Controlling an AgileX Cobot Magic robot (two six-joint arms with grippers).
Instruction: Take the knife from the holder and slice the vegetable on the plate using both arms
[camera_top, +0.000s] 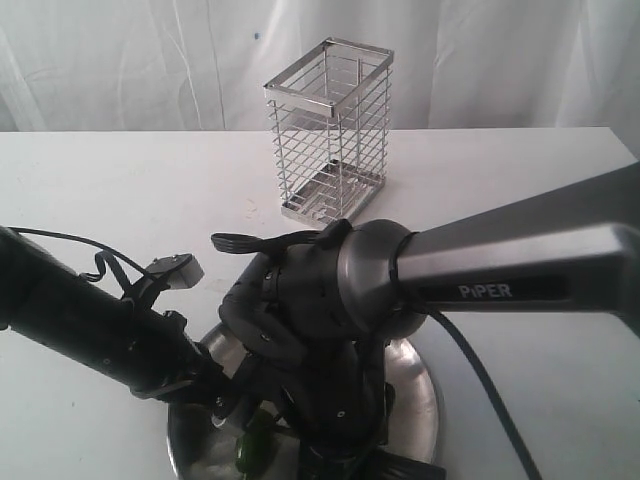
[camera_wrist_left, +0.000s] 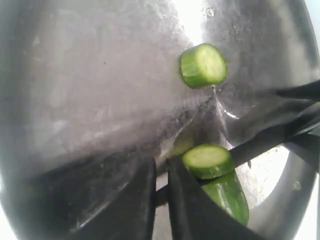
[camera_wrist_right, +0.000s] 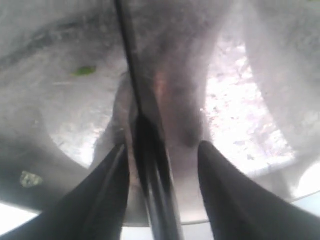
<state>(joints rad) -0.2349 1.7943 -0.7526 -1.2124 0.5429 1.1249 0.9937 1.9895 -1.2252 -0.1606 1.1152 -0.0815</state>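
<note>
Currently catalogued: brushed steel plate (camera_wrist_left: 100, 75); smooth green round (camera_wrist_left: 202, 65); left gripper (camera_wrist_left: 160, 200) nearly closed; right gripper (camera_wrist_right: 162, 165) part open around slim dark knife (camera_wrist_right: 131, 65).

plate (camera_top: 425, 395): shiny grey metal, brushed look, with blurry bright spots
holder (camera_top: 330, 130): thin shiny silver wire, behind the plate
vegetable (camera_wrist_left: 227, 192): smooth, glossy green skin; pale, wet-looking cut end
knife (camera_wrist_right: 150, 150): dark and matt
table (camera_top: 120, 190): white, smooth, matt
arm (camera_top: 520, 260): grey link, dull sheen
</note>
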